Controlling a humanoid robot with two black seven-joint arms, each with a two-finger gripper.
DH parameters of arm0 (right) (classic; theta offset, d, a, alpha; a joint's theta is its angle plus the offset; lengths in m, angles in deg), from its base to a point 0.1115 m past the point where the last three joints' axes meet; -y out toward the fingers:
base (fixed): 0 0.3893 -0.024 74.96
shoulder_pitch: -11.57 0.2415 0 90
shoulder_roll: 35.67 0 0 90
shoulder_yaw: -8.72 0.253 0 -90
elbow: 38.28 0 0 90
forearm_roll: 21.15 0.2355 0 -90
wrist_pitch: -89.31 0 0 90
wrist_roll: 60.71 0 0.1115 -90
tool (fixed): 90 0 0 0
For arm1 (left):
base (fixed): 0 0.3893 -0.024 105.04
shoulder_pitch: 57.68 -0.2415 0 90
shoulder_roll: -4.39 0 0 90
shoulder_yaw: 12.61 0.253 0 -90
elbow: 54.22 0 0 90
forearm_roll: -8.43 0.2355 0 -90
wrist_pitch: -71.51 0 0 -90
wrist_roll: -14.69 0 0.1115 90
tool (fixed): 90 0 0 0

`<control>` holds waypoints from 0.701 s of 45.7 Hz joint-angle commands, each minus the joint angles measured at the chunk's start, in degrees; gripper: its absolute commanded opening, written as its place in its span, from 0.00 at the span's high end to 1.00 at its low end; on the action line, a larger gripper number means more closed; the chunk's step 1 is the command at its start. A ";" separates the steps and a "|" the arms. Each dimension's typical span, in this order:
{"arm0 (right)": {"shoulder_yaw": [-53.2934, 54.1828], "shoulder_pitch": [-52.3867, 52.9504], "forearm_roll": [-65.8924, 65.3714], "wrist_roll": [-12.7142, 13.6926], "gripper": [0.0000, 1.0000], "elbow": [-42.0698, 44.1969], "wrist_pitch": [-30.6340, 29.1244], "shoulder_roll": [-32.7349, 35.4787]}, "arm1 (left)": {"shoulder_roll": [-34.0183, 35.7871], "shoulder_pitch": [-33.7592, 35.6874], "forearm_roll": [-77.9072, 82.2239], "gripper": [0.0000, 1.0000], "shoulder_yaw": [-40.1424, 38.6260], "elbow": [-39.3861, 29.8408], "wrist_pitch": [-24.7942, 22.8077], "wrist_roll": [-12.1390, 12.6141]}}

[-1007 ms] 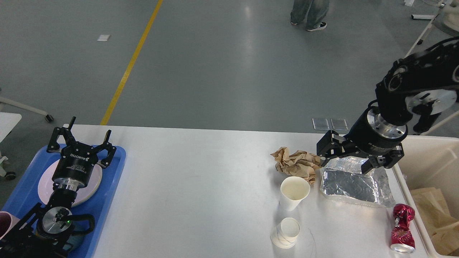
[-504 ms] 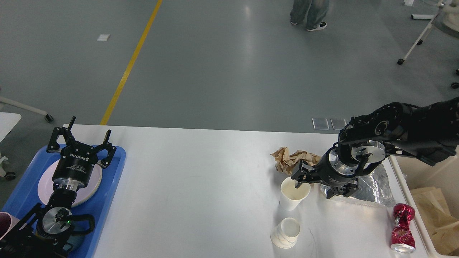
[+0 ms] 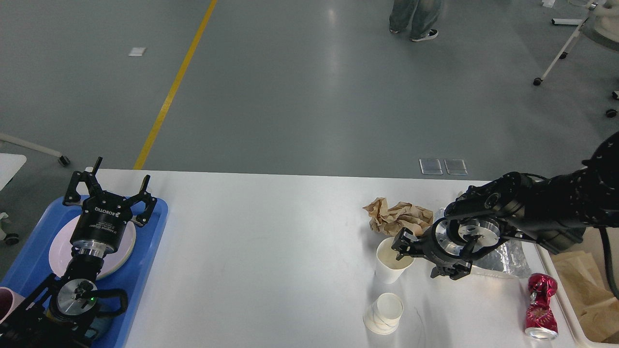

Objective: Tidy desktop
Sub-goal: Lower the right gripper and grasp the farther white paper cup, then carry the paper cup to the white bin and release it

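My right gripper [image 3: 420,258], fingers spread apart, straddles the rim of the upright white paper cup [image 3: 392,261] on the wide white desk [image 3: 271,251]. My left gripper [image 3: 107,186] hovers with fingers apart above the blue plastic tray [image 3: 150,227].

A lab or factory hall: wide grey floor [image 3: 300,96] with a yellow line [image 3: 176,84], wheeled stands [image 3: 556,53], a bystander's legs [image 3: 416,19].

one head view — high, facing forward and down over the desktop [image 3: 271,251] toward open floor.
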 commanded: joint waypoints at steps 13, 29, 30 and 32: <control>3.08 -2.31 0.35 -0.26 0.99 0.59 2.43 -0.92 | 0.00 0.00 0.00 0.04 0.00 -0.06 0.01 0.00; 2.55 -0.55 3.08 0.01 1.00 -1.43 0.59 0.31 | 0.00 0.00 0.00 0.04 0.00 -0.06 0.01 0.00; 2.46 -0.03 3.25 0.01 1.00 -1.78 0.32 1.10 | 0.00 0.00 0.00 0.04 0.00 -0.07 0.10 0.00; 2.29 1.46 3.26 0.01 1.00 -2.66 -0.64 2.24 | 0.00 0.00 0.00 0.04 0.00 0.02 0.10 0.00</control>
